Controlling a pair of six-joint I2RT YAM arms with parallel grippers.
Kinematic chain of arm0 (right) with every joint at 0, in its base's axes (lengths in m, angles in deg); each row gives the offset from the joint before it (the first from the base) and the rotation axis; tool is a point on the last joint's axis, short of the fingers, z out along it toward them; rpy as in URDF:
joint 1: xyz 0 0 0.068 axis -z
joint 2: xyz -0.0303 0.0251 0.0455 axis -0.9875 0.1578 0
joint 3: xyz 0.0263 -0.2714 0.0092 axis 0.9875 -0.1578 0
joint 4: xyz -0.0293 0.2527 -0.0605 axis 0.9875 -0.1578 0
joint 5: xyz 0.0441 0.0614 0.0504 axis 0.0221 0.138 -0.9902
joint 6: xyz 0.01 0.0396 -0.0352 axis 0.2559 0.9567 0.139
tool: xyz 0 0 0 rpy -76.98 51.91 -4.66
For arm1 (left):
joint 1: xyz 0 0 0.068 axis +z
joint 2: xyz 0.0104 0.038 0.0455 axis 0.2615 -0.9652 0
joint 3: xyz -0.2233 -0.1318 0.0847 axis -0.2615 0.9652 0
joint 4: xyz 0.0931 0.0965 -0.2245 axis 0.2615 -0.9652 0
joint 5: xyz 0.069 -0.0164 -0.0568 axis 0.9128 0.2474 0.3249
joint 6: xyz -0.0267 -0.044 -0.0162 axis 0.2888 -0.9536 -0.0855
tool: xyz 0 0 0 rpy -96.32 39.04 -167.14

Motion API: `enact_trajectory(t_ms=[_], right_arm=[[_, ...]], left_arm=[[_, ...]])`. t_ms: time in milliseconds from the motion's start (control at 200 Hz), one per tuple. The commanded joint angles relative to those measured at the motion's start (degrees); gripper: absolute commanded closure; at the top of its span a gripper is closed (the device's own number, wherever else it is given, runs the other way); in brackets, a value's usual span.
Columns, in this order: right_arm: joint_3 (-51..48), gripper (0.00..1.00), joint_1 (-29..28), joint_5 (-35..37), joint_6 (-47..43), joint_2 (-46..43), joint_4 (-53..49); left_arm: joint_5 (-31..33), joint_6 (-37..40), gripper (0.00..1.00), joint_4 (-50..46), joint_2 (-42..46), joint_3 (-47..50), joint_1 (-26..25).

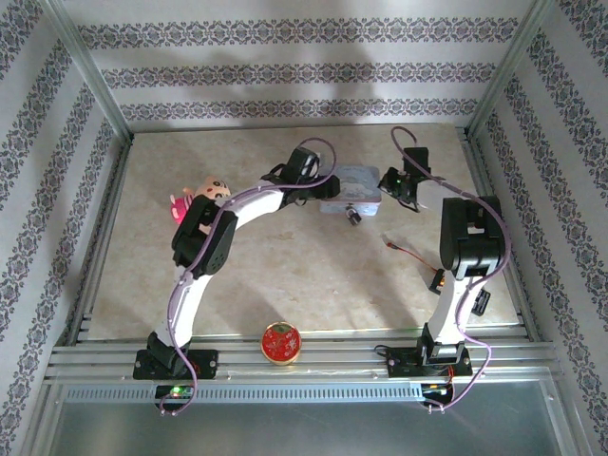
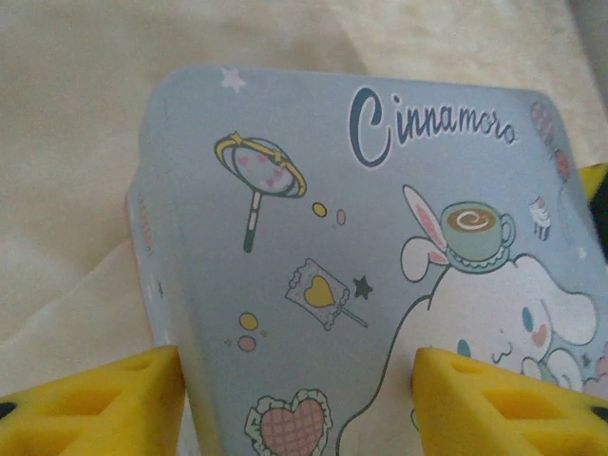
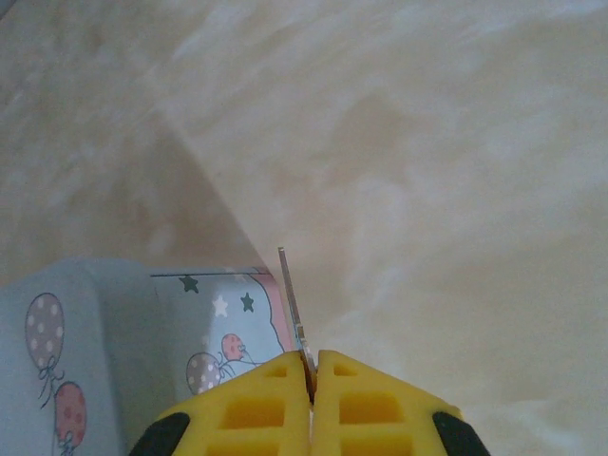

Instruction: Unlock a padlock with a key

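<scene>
Right claw [image 3: 312, 369] pinches key [image 3: 294, 304] — perhaps.

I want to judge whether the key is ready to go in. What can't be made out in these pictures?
Padlock: top view, too small; keyhole and shackle state unreadable.
Key: right wrist view, seen edge-on, its head hidden inside the shut right gripper; teeth unreadable.
Left gripper: left wrist view, frame's bottom edge cuts its fingers; whether they touch the blue tin is unclear.
</scene>
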Motion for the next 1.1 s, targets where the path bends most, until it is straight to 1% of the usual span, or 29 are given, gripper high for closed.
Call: enact_trajectory(t_ms=[0,170,295,415,565,670,725,760,890,965,1030,1094], right_arm=[[2.2,1.00,-6.8,-4.8,0.6,1.2,0.7],[3.0,1.00,-13.1,-4.8,3.6,1.8,2.4],[5.3,1.00,-17.0,-4.7,4.4,2.9,2.3],[6.3,1.00,-18.8,-4.1,5.6,3.1,2.0],[3.4,1.00,-18.5,-2.0,6.3,0.4,1.7],[0.4,1.00,-17.6,0.7,6.6,-2.6,1.1],[-1.7,1.00,-16.2,1.6,7.2,-4.3,1.3],[-3.0,1.00,-15.4,2.1,7.6,-5.3,1.3],[-8.1,1.00,-12.8,4.2,7.8,-9.7,1.4],[-10.9,1.00,-11.9,5.3,7.2,-12.5,1.3],[-13.3,1.00,-11.4,5.7,6.7,-14.9,1.2],[-15.7,1.00,-11.2,6.2,6.0,-17.4,0.8]], left_arm=[[2.3,-2.1,0.38,4.5,5.4,9.5,-1.1],[6.6,-7.3,0.38,9.7,13.6,23.6,-0.8],[8.1,-10.5,0.37,12.0,17.7,30.4,-0.4],[9.3,-12.2,0.34,12.9,20.7,34.7,0.6],[11.7,-13.1,0.29,11.8,25.1,38.7,2.0],[15.3,-13.1,0.24,9.8,29.0,40.2,2.5],[17.4,-12.6,0.20,8.5,31.4,40.8,2.6],[18.8,-12.3,0.20,7.3,32.8,41.0,2.6],[22.6,-12.0,0.19,2.9,38.0,41.8,2.6],[22.6,-12.9,0.20,2.6,40.8,43.5,2.5],[22.0,-15.5,0.21,4.5,43.2,46.2,1.6],[23.2,-18.6,0.23,3.6,44.2,47.5,-0.5]])
